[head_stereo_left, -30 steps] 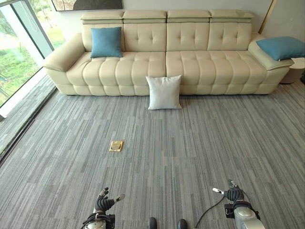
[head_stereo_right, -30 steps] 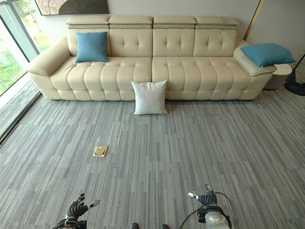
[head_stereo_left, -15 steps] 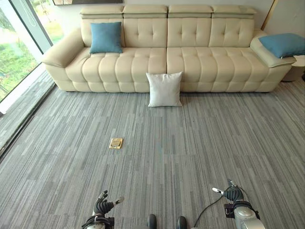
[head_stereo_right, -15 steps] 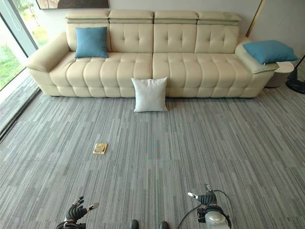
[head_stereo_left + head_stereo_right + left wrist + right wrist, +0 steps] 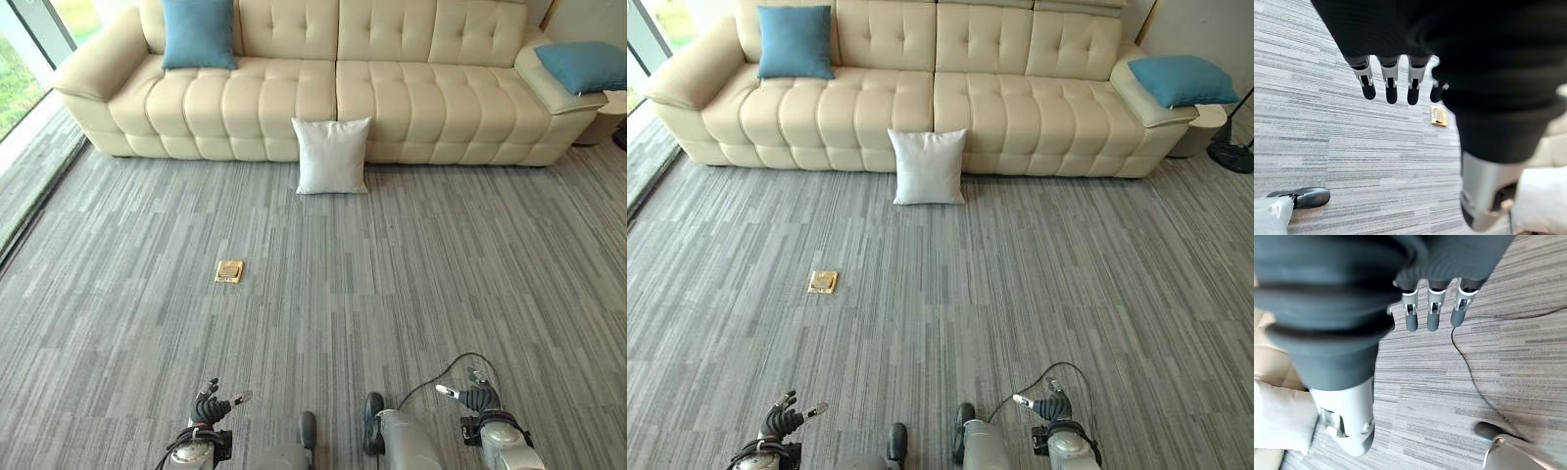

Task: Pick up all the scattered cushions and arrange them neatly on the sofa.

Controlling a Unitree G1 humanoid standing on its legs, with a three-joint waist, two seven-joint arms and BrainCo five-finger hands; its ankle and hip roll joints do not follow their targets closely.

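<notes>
Both hands, left hand (image 5: pixel 208 407) and right hand (image 5: pixel 477 398), low in frame, fingers relaxed, empty. White cushion (image 5: pixel 332 155) upper centre, propped on carpet (image 5: pixel 411 264) against sofa (image 5: pixel 411 108). Likely light, soft, squashy; best gripped by both side edges.

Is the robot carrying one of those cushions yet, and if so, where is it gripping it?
No, nothing is held. The left hand and right hand hang open over the carpet, and the white cushion leans against the sofa front.
</notes>
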